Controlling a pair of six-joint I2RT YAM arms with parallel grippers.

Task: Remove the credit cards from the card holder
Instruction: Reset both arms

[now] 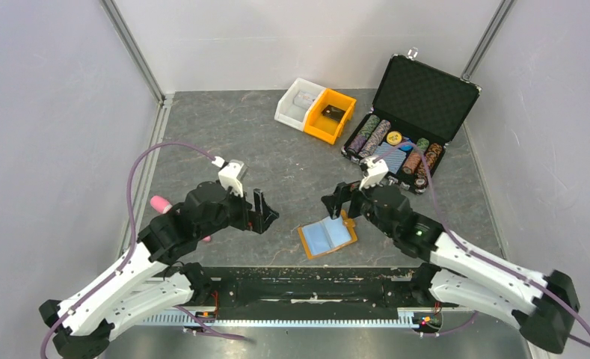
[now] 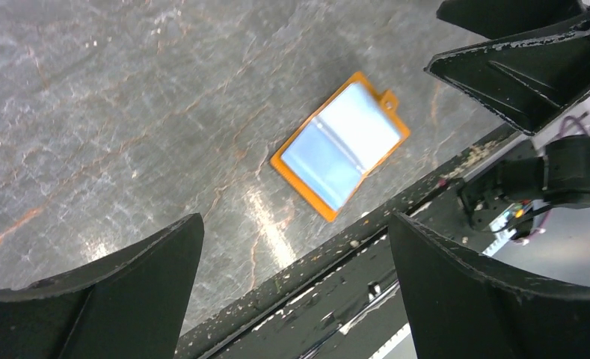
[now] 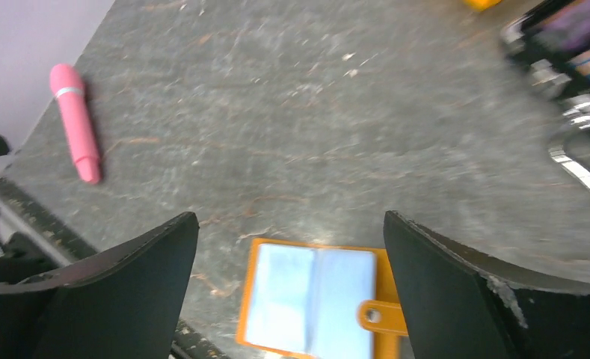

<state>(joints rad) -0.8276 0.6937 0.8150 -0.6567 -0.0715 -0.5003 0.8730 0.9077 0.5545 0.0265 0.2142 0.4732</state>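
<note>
The card holder [image 1: 327,237] lies open and flat near the table's front edge, orange-tan with light blue inner panels up. It shows in the left wrist view [image 2: 342,145] and the right wrist view [image 3: 312,300], with its strap tab at the right. No loose cards show. My left gripper [image 1: 266,213] is open and empty, to the left of the holder. My right gripper [image 1: 339,206] is open and empty, well above the holder's far right side, its fingers [image 3: 456,292] on either side of it in the wrist view.
A pink cylinder [image 1: 159,203] lies at the left, also in the right wrist view [image 3: 75,121]. A white bin [image 1: 297,102] and an orange bin [image 1: 329,115] stand at the back. An open black chip case [image 1: 411,120] stands at the back right. The black base rail [image 1: 306,284] runs along the near edge.
</note>
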